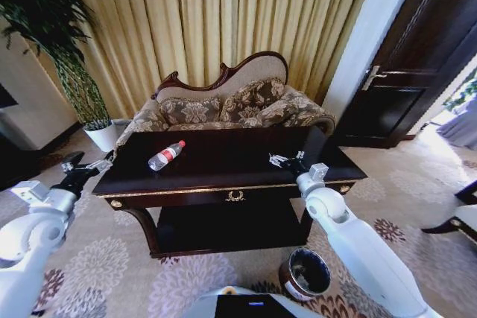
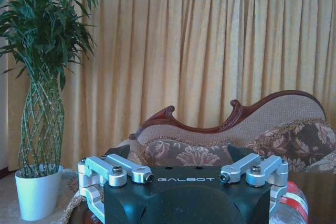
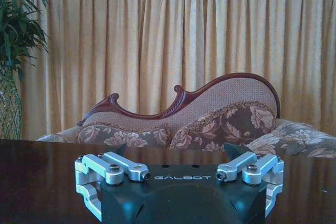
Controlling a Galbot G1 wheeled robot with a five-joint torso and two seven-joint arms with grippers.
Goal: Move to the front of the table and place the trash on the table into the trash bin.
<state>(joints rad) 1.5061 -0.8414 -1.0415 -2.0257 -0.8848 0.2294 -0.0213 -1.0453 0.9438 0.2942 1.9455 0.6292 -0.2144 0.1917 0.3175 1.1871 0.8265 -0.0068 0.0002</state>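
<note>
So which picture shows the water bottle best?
The head view: the whole bottle lies on its side on the dark table, red cap and label clear. The left wrist view catches just a red-and-clear sliver of it behind the left gripper. The right wrist view looks across bare tabletop instead.

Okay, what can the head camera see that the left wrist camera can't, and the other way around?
Head view alone: the trash bin on the carpet by the table's front right leg, the door, and the right gripper over the tabletop. Left wrist view alone: the left gripper's open fingers up close. Both: the bottle, sofa, curtain and potted plant.
</note>
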